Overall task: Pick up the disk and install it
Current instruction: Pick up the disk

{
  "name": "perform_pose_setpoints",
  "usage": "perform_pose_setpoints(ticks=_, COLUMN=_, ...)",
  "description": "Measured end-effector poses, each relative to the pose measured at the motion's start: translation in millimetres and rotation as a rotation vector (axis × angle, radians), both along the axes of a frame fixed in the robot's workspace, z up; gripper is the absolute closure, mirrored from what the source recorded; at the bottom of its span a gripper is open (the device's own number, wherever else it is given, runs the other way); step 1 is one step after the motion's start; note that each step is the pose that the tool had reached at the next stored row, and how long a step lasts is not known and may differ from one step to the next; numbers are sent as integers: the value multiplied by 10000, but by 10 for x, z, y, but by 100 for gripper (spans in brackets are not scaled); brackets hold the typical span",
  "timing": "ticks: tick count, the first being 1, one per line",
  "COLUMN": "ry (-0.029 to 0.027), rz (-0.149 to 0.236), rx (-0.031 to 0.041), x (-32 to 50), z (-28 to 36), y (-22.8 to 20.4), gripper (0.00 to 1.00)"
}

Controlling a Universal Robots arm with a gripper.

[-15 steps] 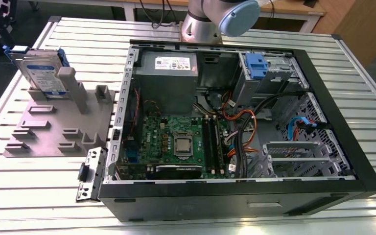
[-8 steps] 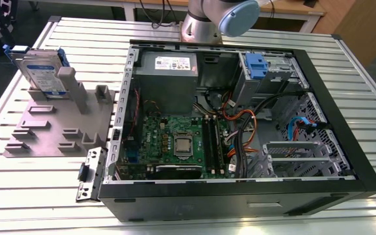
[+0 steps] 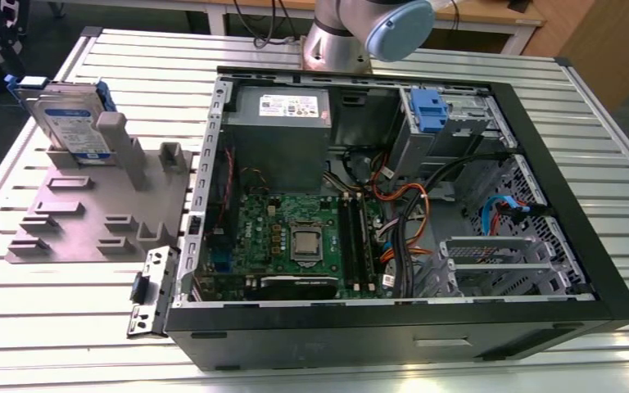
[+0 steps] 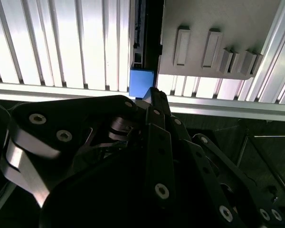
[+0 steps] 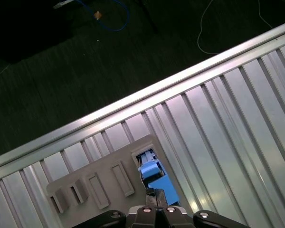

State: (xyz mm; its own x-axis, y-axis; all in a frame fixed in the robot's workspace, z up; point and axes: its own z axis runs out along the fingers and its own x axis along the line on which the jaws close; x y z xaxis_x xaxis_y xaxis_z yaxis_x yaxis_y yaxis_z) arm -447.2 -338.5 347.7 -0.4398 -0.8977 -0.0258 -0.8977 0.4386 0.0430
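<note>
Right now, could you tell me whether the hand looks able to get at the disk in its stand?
Probably yes: in the first wrist view the shut hand hangs right above the disk, upright in its grey stand, with nothing between them.

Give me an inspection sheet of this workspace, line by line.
Surface: slatted metal table, carrying a grey fixture and an open computer case.
Job's things: disk stands upright in the fixture, not installed in the case.
Clutter: grey metal strip on the table beside the case.
Gripper: gripper shut, over the disk's blue bracket in both wrist views; contact cannot be told.
Cables: orange and black bundle inside the case; blue cable on the dark floor.
Surroundings: wooden furniture beyond the table.
</note>
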Motion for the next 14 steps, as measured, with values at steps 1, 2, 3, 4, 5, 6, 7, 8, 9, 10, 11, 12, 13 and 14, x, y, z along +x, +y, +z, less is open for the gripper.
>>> perform_pose_setpoints(ticks=1, ry=0, rz=0, rx=0, x=0, z=0, y=0, gripper=89)
perform_pose_setpoints(ticks=2, ry=0, rz=0, rx=0, x=0, z=0, y=0, gripper=89)
perform_pose_setpoints(ticks=3, ry=0, rz=0, rx=0, x=0, z=0, y=0, gripper=89)
perform_pose_setpoints(ticks=4, ry=0, rz=0, rx=0, x=0, z=0, y=0, gripper=89)
perform_pose_setpoints(ticks=5, ry=0, rz=11, rx=0, x=0, z=0, y=0, gripper=89)
perform_pose_setpoints(ticks=6, ry=-1, rz=118, rx=0, x=0, z=-1, y=0, gripper=89)
perform_pose_setpoints(ticks=7, ry=-2, rz=297, rx=1, x=0, z=-2, y=0, gripper=89)
perform_pose_setpoints(ticks=8, ry=-1, rz=477, rx=1, x=0, z=-4, y=0, gripper=89)
perform_pose_setpoints(ticks=9, ry=1, rz=636, rx=0, x=0, z=-5, y=0, gripper=89)
perform_pose_setpoints(ticks=10, ry=-2, rz=724, rx=0, x=0, z=-8, y=2, gripper=89)
perform_pose_setpoints(ticks=11, ry=-6, rz=771, rx=0, x=-1, z=-10, y=8, gripper=89)
perform_pose_setpoints(ticks=12, ry=-6, rz=797, rx=-1, x=0, z=-12, y=13, gripper=89)
perform_pose_setpoints(ticks=13, ry=-8, rz=807, rx=0, x=0, z=-15, y=18, gripper=89)
perform_pose_setpoints(ticks=14, ry=-9, rz=807, rx=0, x=0, z=-17, y=24, gripper=89)
